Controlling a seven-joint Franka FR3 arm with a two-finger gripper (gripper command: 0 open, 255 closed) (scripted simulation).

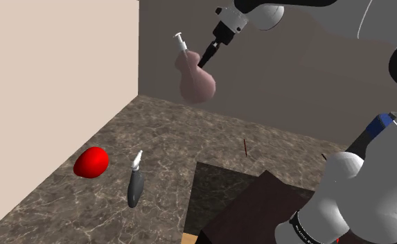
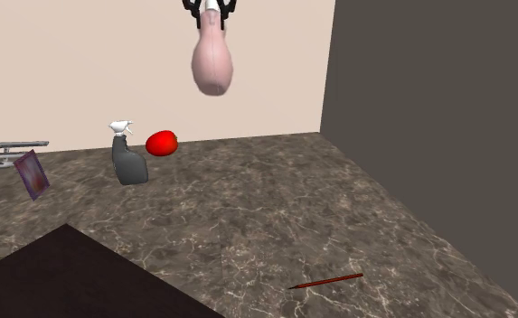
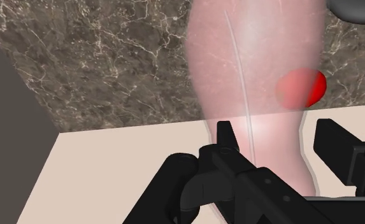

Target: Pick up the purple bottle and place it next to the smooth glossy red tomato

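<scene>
A pale pink, see-through bottle with a white pump top hangs high above the marble counter, and my gripper is shut on its neck. In the second exterior view the bottle dangles body-down from the gripper at the top edge. The glossy red tomato lies on the counter near the cream wall, well below the bottle. In the wrist view the black fingers clasp the bottle, with the tomato showing beyond its side.
A grey spray bottle stands close beside the tomato. A thin red pencil rests on the counter nearer the stand. A small purple frame leans near the second exterior view's left.
</scene>
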